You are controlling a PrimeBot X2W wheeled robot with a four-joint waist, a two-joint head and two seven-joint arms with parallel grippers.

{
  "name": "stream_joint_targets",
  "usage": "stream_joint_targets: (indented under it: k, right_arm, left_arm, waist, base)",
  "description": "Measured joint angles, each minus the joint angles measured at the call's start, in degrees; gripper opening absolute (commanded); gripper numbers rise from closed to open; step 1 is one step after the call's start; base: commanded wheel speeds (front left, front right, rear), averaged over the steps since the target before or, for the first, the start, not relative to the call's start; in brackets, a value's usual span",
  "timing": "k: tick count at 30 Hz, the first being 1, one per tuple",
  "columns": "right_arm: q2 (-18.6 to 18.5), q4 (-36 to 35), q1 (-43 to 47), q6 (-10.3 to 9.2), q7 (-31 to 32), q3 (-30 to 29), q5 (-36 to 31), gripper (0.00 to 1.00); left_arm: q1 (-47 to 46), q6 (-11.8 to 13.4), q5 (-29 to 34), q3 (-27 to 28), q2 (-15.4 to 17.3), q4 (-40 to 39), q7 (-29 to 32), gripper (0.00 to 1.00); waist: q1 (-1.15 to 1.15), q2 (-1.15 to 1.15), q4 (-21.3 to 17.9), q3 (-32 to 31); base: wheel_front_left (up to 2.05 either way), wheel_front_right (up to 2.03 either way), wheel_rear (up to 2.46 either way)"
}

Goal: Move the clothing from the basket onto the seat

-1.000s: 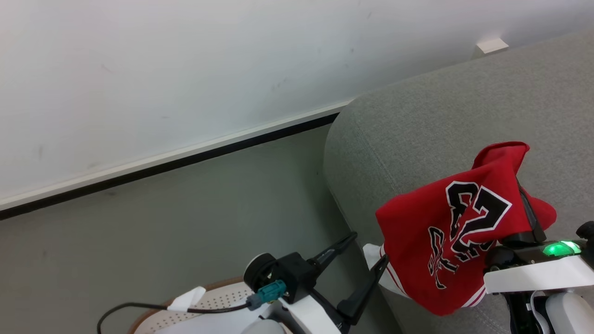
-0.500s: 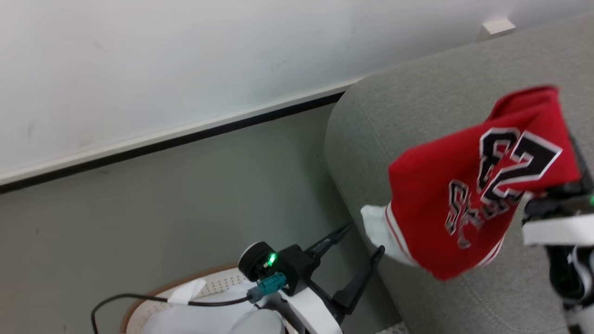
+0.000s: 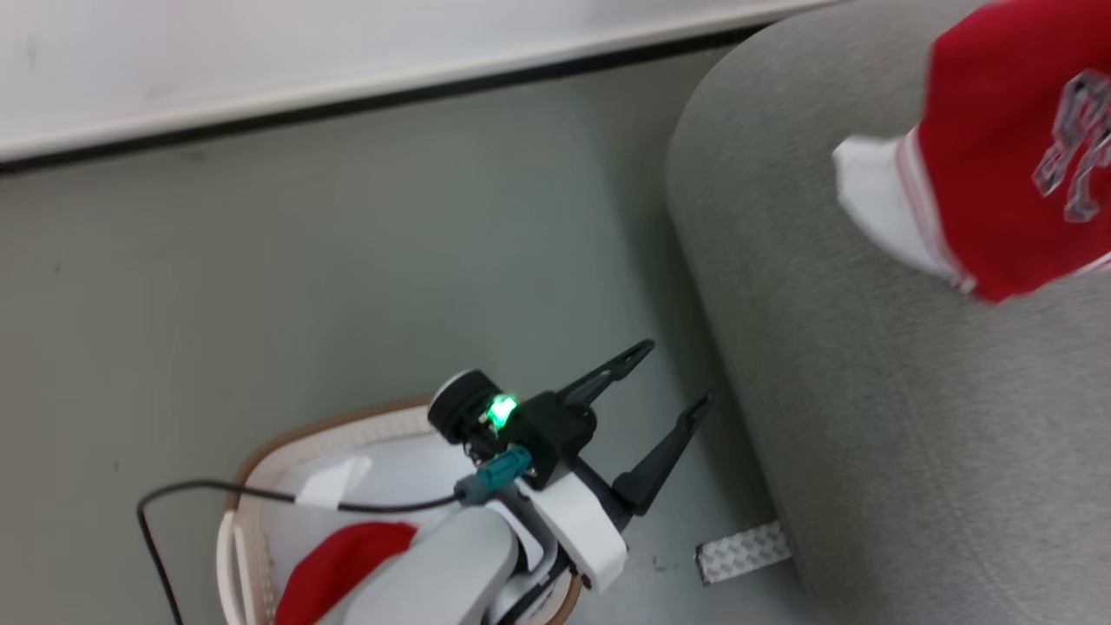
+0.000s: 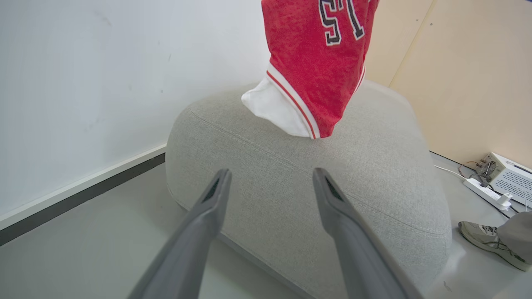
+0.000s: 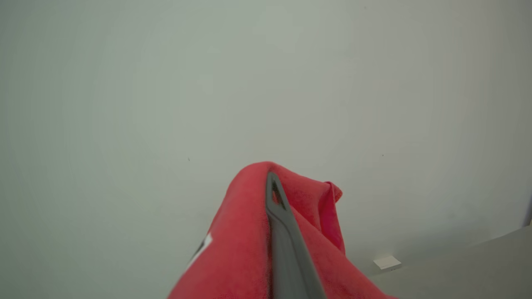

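A red jersey [image 3: 998, 174] with white trim hangs over the large grey seat [image 3: 868, 391]; in the left wrist view this jersey [image 4: 316, 62] dangles just above the seat's top [image 4: 291, 153]. My right gripper [image 5: 272, 182] is shut on the jersey [image 5: 241, 249], which drapes over its fingers. My left gripper [image 3: 677, 373] stands open with nothing in it, over the floor between the seat and the cream basket [image 3: 286, 438]. More red clothing [image 3: 338, 564] lies in the basket, partly hidden by my left arm. The left gripper [image 4: 270, 174] points at the seat.
A white wall with a dark baseboard [image 3: 347, 82] runs behind. A metal tape strip [image 3: 742, 551] lies on the floor by the seat. Beyond the seat are a person's shoe [image 4: 486, 241], a power strip [image 4: 486, 193] and a white box [image 4: 507, 176].
The head camera has tilted down, showing more of the basket. My right gripper has carried the jersey up and farther over the seat. The left gripper stays open.
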Motion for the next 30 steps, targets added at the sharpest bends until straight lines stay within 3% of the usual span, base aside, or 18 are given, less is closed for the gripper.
stream_joint_targets:
  k: [5, 8, 17, 23, 24, 25, 26, 30]
  right_arm:
    - [-7.0, 3.7, -7.3, 0.00, 0.5, -2.6, -1.3, 0.00]
    - [-8.9, 7.6, -9.8, 0.00, 0.0, -2.9, -3.7, 0.00]
    - [-7.0, 26.2, -8.8, 0.01, 5.3, 7.8, -11.7, 0.00]
    - [-7.3, 34.9, -8.2, 0.01, 9.3, 12.5, -11.1, 0.00]
    - [-7.3, 35.5, -8.1, 0.01, 9.4, 13.2, -10.9, 0.12]
    - [-7.2, 35.9, -8.1, 0.01, 9.9, 14.1, -10.8, 0.60]
    - [-7.1, 36.2, -8.1, 0.01, 10.1, 14.8, -10.6, 1.00]
    - [-7.5, 37.3, -8.4, 0.01, 9.8, 17.4, -10.3, 1.00]
  left_arm:
    - [-2.2, 0.6, 0.5, 0.9, 1.3, -1.3, 0.8, 1.00]
    - [-2.6, 0.7, 0.4, 1.3, 1.9, -1.7, 0.8, 1.00]
    - [-3.5, 0.9, 0.3, 1.2, 1.6, -1.5, 0.7, 1.00]
    - [-4.3, 0.9, 0.1, 1.2, 1.4, -0.5, 0.3, 1.00]
    - [-4.3, 0.9, -0.1, 1.3, 1.4, -0.3, 0.2, 1.00]
    - [-4.3, 0.9, -0.2, 1.4, 1.5, -0.1, 0.2, 1.00]
    - [-4.3, 0.9, -0.2, 1.4, 1.5, 0.1, 0.1, 1.00]
    - [-3.8, 0.9, -0.7, 1.4, 1.4, 1.2, -0.4, 1.00]
  waist:
    - [0.00, 0.00, 2.7, 5.4]
    - [0.00, 0.00, 4.4, 8.2]
    - [0.00, 0.00, 8.5, 12.1]
    - [0.00, -0.01, 9.6, 11.8]
    - [0.00, 0.00, 9.6, 11.6]
    - [0.00, 0.00, 9.6, 11.3]
    - [0.00, 0.00, 9.5, 11.0]
    - [0.00, -0.01, 9.1, 9.2]
  base:
    - [0.00, 0.00, 0.00]
    - [0.00, 0.00, 0.00]
    - [0.00, 0.00, 0.00]
    - [0.00, 0.00, 0.00]
    - [0.00, 0.00, 0.00]
    - [0.00, 0.00, 0.00]
    - [0.00, 0.00, 0.00]
    - [0.00, 0.00, 0.00]
